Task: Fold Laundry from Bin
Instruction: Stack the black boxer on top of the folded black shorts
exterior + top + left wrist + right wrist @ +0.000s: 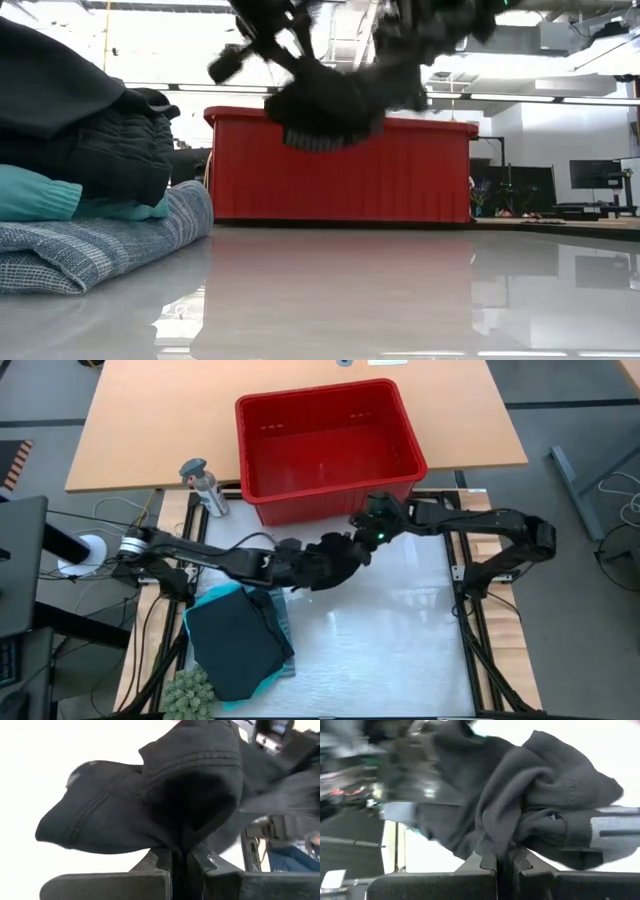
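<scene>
The red bin (328, 448) sits at the far side of the desk (400, 640), its long axis running left to right. A folded stack of laundry (238, 640) lies at the near left. Between them, a bunched black garment (335, 558) hangs above the desk, pinched by the left tool (180, 857) and the right tool (501, 854), both clamped on it.

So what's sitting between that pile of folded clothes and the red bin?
In the low view, only bare glossy table lies between the folded pile and the bin; the black garment hangs above it.
</scene>
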`<state>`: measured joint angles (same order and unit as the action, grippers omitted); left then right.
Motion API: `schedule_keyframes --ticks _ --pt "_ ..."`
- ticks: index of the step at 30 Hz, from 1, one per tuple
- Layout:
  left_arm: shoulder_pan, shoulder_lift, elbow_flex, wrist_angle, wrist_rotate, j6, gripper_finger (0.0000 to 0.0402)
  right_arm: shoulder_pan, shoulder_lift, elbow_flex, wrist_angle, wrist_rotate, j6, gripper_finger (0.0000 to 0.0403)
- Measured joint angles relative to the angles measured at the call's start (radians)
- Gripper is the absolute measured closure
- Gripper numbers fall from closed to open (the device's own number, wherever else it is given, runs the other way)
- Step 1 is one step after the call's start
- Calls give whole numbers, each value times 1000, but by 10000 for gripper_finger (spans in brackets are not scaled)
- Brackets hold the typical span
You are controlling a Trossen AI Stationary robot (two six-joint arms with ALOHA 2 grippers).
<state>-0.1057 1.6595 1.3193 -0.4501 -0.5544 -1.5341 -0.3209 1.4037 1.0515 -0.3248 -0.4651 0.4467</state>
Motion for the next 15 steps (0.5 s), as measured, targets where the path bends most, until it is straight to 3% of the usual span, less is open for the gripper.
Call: schedule_keyframes --ticks 6,15 --pt "-111 -124 1 -221 -25 -72 401 162 69 244 -56 77 1 377" --pt "-379 -258 2 -523 -133 -359 401 349 310 546 -67 138 75 377"
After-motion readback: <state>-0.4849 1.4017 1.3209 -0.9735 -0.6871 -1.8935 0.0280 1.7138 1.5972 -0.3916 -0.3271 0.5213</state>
